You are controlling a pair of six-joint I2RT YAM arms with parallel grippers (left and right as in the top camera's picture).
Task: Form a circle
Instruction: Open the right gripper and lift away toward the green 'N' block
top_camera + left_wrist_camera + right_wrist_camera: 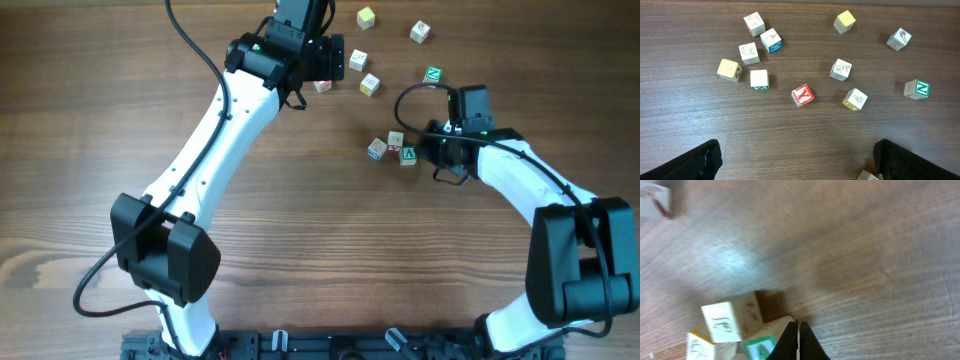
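Note:
The circle (395,148) is a tight bunch of small letter cubes right of the table's middle. From above I see three of them: a blue-marked cube (376,148), a red-marked cube (396,140) and a green-faced cube (408,155). My right gripper (422,147) is shut, empty, at the bunch's right side. In the right wrist view its tips (797,326) are at the green-faced cube, beside two pale cubes with pictures on them (731,320). My left gripper (335,58) hangs open and empty at the far middle, its fingers (695,161) spread wide.
Loose cubes lie at the back: a yellow cube (366,16), a green N cube (433,74), a red Y cube (802,95) and pale ones (358,60). Several more cubes (749,53) sit grouped at the left wrist view's upper left, under the left arm.

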